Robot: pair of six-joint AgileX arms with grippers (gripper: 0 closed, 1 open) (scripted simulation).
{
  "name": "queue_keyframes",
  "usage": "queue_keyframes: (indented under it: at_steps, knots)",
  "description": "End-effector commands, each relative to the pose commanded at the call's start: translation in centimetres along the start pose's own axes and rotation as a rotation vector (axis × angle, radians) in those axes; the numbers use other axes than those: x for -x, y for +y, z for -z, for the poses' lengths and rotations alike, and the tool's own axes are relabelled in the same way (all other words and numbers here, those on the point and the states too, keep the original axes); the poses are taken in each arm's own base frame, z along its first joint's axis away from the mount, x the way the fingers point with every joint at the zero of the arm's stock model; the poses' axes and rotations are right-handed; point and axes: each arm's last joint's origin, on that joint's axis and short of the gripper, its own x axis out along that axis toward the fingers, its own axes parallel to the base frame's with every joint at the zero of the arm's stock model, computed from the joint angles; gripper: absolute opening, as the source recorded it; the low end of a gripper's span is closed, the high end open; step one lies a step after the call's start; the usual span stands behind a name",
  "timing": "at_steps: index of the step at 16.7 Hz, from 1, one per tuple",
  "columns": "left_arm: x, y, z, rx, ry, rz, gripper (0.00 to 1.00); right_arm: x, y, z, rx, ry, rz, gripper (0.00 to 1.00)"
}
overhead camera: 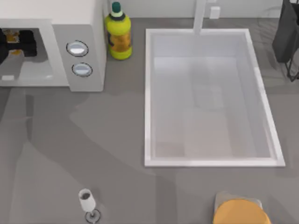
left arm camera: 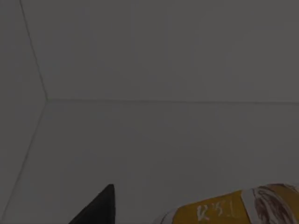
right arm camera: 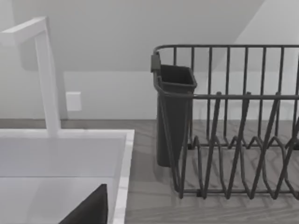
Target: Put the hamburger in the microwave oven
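Hamburger (left arm camera: 233, 210): closest thing to the left wrist camera, a white wrapped lump with a yellow-orange patch and brown print, right up against the lens edge, with pale inner walls and floor stretching away beyond it.
Left fingertip (left arm camera: 96, 210): one dark wedge pokes into that same view, just beside the hamburger with a gap of floor between them.
Left gripper (overhead camera: 18, 43): from above it's a black shape deep inside the microwave cavity, at the far left edge of the table; orange-yellow shows against it, but whether the fingers are clamped or spread, I can't tell.
Microwave oven (overhead camera: 86, 28): light grey box at the table's back left, cavity facing the camera, two round silver dials on its panel.
Where the burger sits: inside the cavity, right at the left gripper.
Bottle (overhead camera: 118, 33): yellow, green cap, standing just right of the oven.
Sink (overhead camera: 148, 98): big white basin across the middle and right, with a white faucet (right arm camera: 46, 74) at its back rim.
Dish rack (right arm camera: 233, 121): dark wire, with a cup holder, seen from the right wrist camera beside the sink.
Wine glass (overhead camera: 87, 203): upright near the front left.
Orange disc (overhead camera: 240, 213): on a grey board at the front right edge.
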Motion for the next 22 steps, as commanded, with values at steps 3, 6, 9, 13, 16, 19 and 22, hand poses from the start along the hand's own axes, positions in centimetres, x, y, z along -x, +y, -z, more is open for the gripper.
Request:
queue_keyframes:
  at_steps: [3, 6, 9, 13, 16, 19, 22]
  knots:
    - [0.0, 0.0, 0.0, 0.000, 0.000, 0.000, 1.00, 0.0, 0.0, 0.0, 0.000, 0.000, 0.000, 1.00]
    - [5.0, 0.9, -0.3, 0.006, -0.002, -0.022, 1.00, 0.0, 0.0, 0.0, 0.000, 0.000, 0.000, 1.00]
    - [6.7, 1.4, -0.4, 0.000, -0.031, -0.025, 1.00, 0.0, 0.0, 0.0, 0.000, 0.000, 0.000, 1.00]
    - [10.7, 1.6, 1.3, 0.004, -0.015, -0.023, 1.00, 0.0, 0.0, 0.0, 0.000, 0.000, 0.000, 1.00]
    - [13.2, 1.6, 2.5, 0.006, -0.006, -0.023, 1.00, 0.0, 0.0, 0.0, 0.000, 0.000, 0.000, 1.00]
    - [16.0, 1.5, 4.2, 0.010, 0.023, -0.021, 1.00, 0.0, 0.0, 0.0, 0.000, 0.000, 0.000, 1.00]
    - [19.9, 1.0, 5.6, 0.011, 0.027, -0.020, 1.00, 0.0, 0.0, 0.0, 0.000, 0.000, 0.000, 1.00]
